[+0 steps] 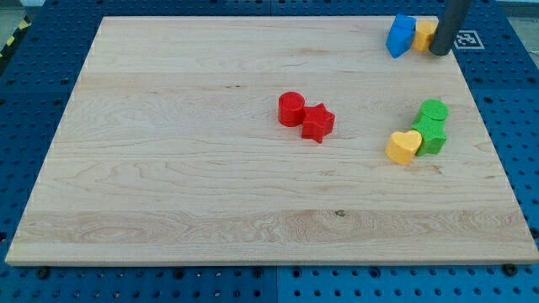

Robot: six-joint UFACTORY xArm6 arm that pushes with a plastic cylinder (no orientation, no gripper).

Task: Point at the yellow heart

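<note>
The yellow heart (403,146) lies at the view's right, touching a green block (430,136) on its right side. A second green block (434,110) sits just above that one. My tip (439,52) is at the view's top right, far above the yellow heart. It stands right beside a small yellow block (426,34), which touches a blue block (400,36) on its left.
A red cylinder (291,108) and a red star (317,123) touch each other near the board's middle. The wooden board (168,168) lies on a blue perforated table. A white tag (466,39) sits off the board's top right corner.
</note>
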